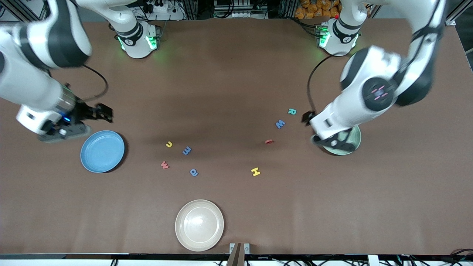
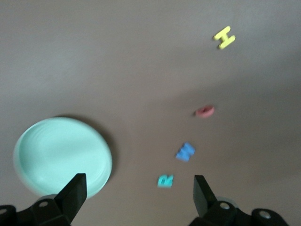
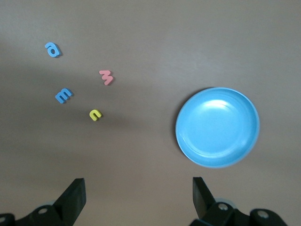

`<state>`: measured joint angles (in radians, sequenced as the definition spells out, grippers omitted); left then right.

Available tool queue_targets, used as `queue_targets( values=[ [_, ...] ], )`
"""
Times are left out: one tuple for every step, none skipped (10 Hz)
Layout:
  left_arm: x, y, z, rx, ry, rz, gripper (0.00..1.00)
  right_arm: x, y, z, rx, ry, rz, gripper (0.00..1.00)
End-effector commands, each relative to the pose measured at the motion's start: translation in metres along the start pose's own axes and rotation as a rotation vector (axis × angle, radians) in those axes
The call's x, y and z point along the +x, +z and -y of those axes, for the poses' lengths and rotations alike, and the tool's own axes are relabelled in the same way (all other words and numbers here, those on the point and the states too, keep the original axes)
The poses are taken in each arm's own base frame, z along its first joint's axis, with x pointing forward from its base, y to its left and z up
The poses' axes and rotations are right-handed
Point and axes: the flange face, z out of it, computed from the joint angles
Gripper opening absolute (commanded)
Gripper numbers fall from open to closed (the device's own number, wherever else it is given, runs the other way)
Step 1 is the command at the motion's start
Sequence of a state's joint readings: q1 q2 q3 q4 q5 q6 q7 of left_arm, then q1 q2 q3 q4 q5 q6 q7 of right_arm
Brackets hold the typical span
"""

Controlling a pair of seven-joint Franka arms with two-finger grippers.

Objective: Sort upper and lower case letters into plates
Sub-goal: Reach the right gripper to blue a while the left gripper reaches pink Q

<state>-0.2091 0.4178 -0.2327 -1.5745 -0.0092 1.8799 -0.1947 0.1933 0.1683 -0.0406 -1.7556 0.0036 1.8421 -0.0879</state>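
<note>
nearest the camera, cream-white plate [image 1: 199,225] on the bench [image 1: 236,74], nothing in it. farther in, yellow h [image 1: 255,171], blue a [image 1: 193,172] and red w [image 1: 164,164] lie flat. then blue m [image 1: 186,150], yellow n [image 1: 169,144], and a small red letter [image 1: 269,141], shape unclear. blue plate [image 1: 102,151] sits toward the right arm's end, bare inside. mint green plate [image 1: 353,142] sits toward the left arm's end, partly hidden under the left arm. blue capital w [image 1: 280,124] and teal r [image 1: 292,111] lie farther back, near that plate. right hand [image 1: 105,112], fingers apart, holds nothing, high above the bench, behind the blue plate. left hand [image 1: 307,117], fingers apart, holds nothing, over bare bench beside r.
</note>
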Motion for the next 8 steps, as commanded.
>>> queue_targets(
  values=[
    [0.034,0.054,-0.016,-0.051,-0.040,-0.041,1.00,0.029,0.046,0.049,0.008,-0.042,0.002,1.00],
    [0.036,0.073,-0.049,-0.048,-0.002,-0.031,1.00,0.042,0.076,0.072,0.003,-0.030,-0.002,1.00],
    [0.033,0.091,-0.076,-0.024,0.059,-0.032,1.00,0.054,0.106,0.101,0.001,-0.067,-0.014,1.00],
    [0.035,0.108,-0.082,0.000,0.082,-0.038,1.00,0.066,0.130,0.121,-0.004,-0.082,-0.031,1.00],
    [0.027,0.130,-0.115,0.008,0.100,-0.037,1.00,0.083,0.149,0.140,0.002,-0.079,-0.052,1.00],
    [0.021,0.152,-0.129,0.014,0.025,-0.018,1.00,0.104,0.162,0.154,0.002,-0.095,-0.066,1.00],
    [0.022,0.165,-0.125,0.016,-0.050,-0.004,1.00,0.122,0.167,0.163,0.005,-0.108,-0.084,1.00],
    [0.022,0.174,-0.126,0.011,-0.103,0.006,1.00,0.131,0.182,0.171,0.000,-0.126,-0.087,1.00]
  ],
)
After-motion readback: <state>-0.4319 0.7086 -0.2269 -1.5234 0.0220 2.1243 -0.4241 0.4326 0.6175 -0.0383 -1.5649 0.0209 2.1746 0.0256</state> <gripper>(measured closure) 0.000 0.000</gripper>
